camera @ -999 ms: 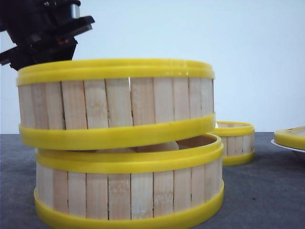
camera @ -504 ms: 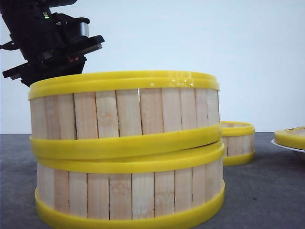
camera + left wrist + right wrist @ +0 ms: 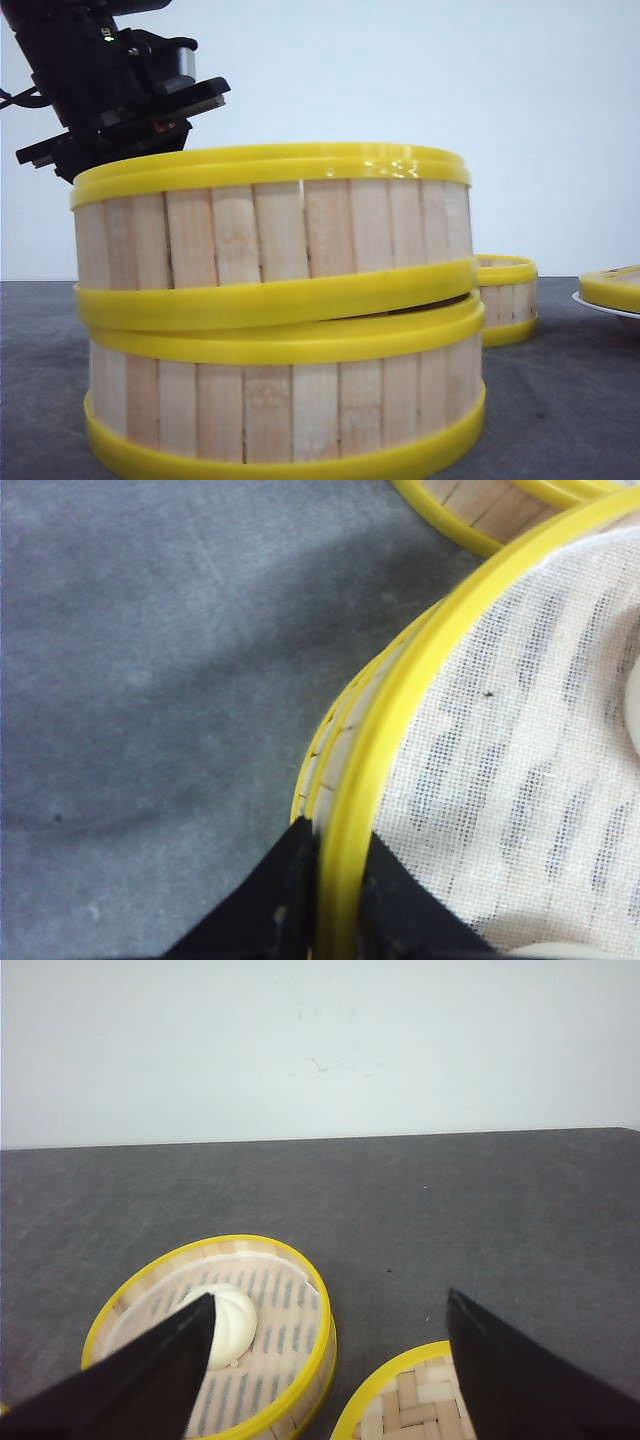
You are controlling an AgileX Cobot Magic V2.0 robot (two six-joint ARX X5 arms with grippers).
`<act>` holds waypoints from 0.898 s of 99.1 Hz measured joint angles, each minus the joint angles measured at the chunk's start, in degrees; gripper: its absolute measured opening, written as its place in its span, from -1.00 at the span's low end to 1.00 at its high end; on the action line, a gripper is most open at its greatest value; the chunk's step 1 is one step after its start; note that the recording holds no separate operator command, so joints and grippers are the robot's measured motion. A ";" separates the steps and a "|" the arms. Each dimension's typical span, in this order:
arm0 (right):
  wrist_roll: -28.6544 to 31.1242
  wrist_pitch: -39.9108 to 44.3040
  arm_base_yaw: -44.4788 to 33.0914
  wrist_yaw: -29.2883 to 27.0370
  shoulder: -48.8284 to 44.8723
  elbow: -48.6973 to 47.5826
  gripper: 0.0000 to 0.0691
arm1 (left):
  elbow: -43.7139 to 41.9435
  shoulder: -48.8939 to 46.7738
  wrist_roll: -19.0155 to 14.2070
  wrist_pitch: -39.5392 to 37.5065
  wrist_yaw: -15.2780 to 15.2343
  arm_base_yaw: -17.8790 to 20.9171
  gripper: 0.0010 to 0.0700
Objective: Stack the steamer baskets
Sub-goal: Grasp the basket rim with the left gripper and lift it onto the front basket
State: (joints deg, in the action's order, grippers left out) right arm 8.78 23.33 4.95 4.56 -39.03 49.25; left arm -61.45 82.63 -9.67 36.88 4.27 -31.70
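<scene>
On the lower basket [image 3: 290, 400], left fingers [image 3: 290, 900] pinch the upper basket [image 3: 270, 235].

The front view sits low at table level, very close to the stacked steamer baskets [image 3: 280, 320], the left wrist view looks straight down on the top basket's rim [image 3: 400, 710], and the right wrist view looks forward over the grey table [image 3: 450, 1210].

The steamer baskets [image 3: 275, 240] show pale vertical bamboo slats between glossy yellow rims. A white mesh cloth [image 3: 520, 770] lines one, a cream bun [image 3: 228, 1325] sits in another, on a dark grey table [image 3: 450, 1220].
</scene>
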 joint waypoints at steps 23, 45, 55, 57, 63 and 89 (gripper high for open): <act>0.00 0.00 0.00 -0.02 0.00 0.00 0.32 | 0.00 0.13 -0.11 -0.15 0.09 -0.48 -0.89; 0.00 0.00 0.00 -0.02 0.00 0.00 0.32 | -0.48 0.24 -0.24 -0.04 -2.75 -1.20 -0.18; 0.00 0.00 0.00 -0.02 0.00 0.00 0.32 | -1.62 0.04 -0.24 -0.31 -3.10 -1.14 -0.16; 0.00 0.00 0.00 -0.02 0.00 0.00 0.32 | -1.81 -0.15 -0.24 -0.28 -3.10 -1.16 -0.16; 0.00 0.00 0.00 0.00 -0.02 0.00 0.32 | -2.49 -1.22 -0.24 -0.24 -3.63 -1.16 -0.16; 0.31 0.04 0.28 4.13 -3.72 0.00 0.32 | -5.27 -12.17 -0.24 -5.38 -4.74 -1.16 -0.16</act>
State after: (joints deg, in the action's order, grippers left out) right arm 9.08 23.38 5.23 8.69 -42.74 49.25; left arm -66.72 70.46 -9.91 31.51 -0.47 -32.86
